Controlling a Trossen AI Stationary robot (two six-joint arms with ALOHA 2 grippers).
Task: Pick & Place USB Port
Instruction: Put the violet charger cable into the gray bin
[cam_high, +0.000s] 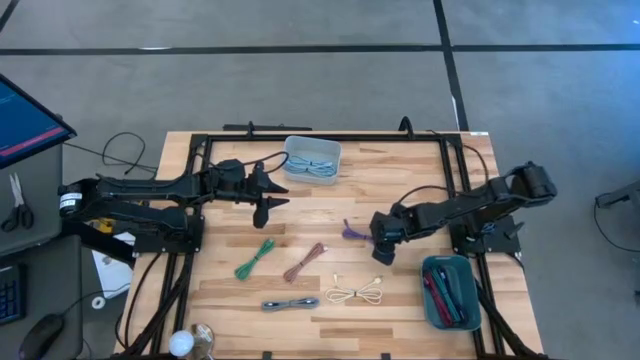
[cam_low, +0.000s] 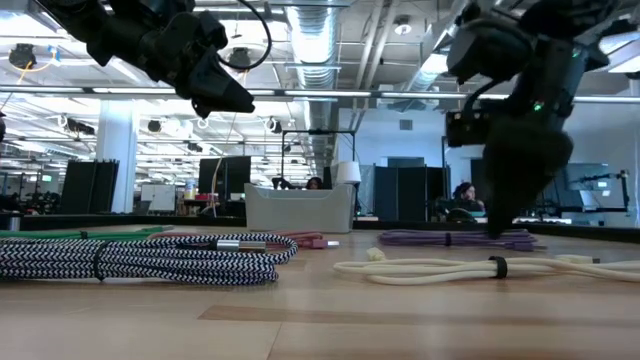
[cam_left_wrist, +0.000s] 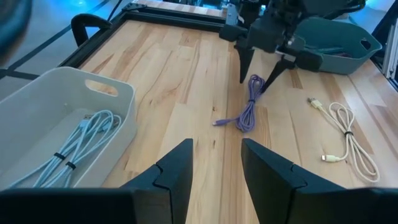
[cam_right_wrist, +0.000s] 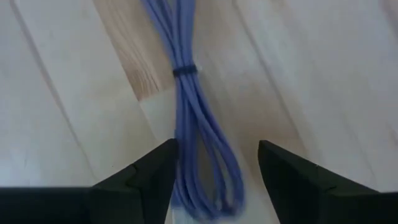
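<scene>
A bundled purple cable (cam_high: 353, 231) lies flat on the wooden table, right of centre. My right gripper (cam_high: 383, 248) stands over the bundle's looped end, pointing steeply down, and is open. In the right wrist view its two fingers stand on either side of the purple cable (cam_right_wrist: 194, 118), with the loop between them; I see no touch. The left wrist view shows the same fingertips (cam_left_wrist: 242, 78) straddling that end of the cable (cam_left_wrist: 249, 111). My left gripper (cam_high: 272, 200) hovers open above the table, beside the white bin (cam_high: 313, 160), with nothing between its fingers.
The white bin at the far middle holds a pale cable. A teal bin (cam_high: 450, 290) at the near right holds dark and red cables. Green (cam_high: 255, 258), reddish-brown (cam_high: 305, 262), grey braided (cam_high: 290, 303) and cream (cam_high: 357, 294) cables lie on the near half of the table.
</scene>
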